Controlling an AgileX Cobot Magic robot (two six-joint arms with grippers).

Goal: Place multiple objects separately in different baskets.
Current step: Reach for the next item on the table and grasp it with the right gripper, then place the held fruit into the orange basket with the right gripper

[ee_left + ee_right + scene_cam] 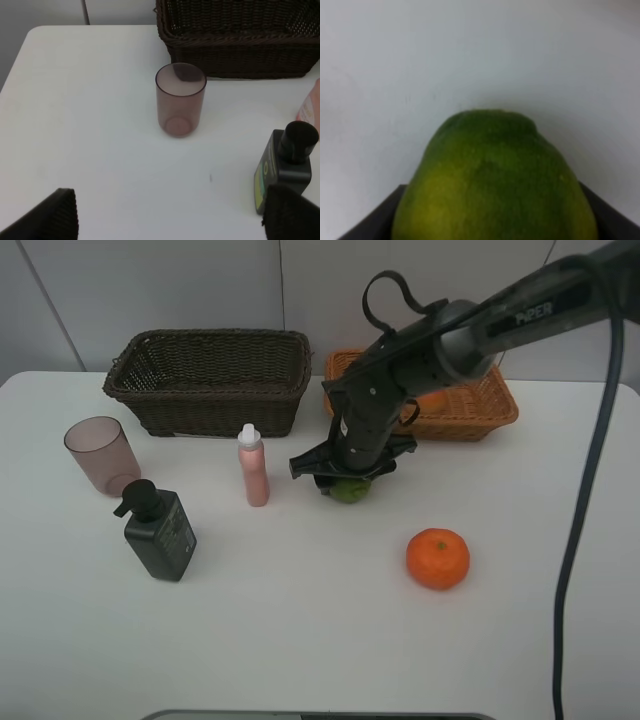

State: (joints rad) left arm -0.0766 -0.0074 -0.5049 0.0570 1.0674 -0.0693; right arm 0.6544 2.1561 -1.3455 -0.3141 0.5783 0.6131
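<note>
My right gripper [352, 478] is down at the table's middle, its fingers [367, 220] closed against both sides of the green round fruit [350, 491] [495, 180], which rests on the table. An orange [437, 558] lies to the front right. The slim pink bottle [253, 466], dark pump bottle [160, 532] and pinkish cup [100, 453] stand on the left. The left gripper [170, 222] hovers open before the cup [180, 100] and pump bottle [286, 167], holding nothing. The dark basket [220, 400] and the light basket [470, 425] stand at the back.
The right arm [470, 330] stretches over the light basket and hides part of it; something orange-red [432, 400] shows inside behind the arm. The dark basket [235, 55] looks empty as far as its inside shows. A black cable [585, 500] hangs at the right.
</note>
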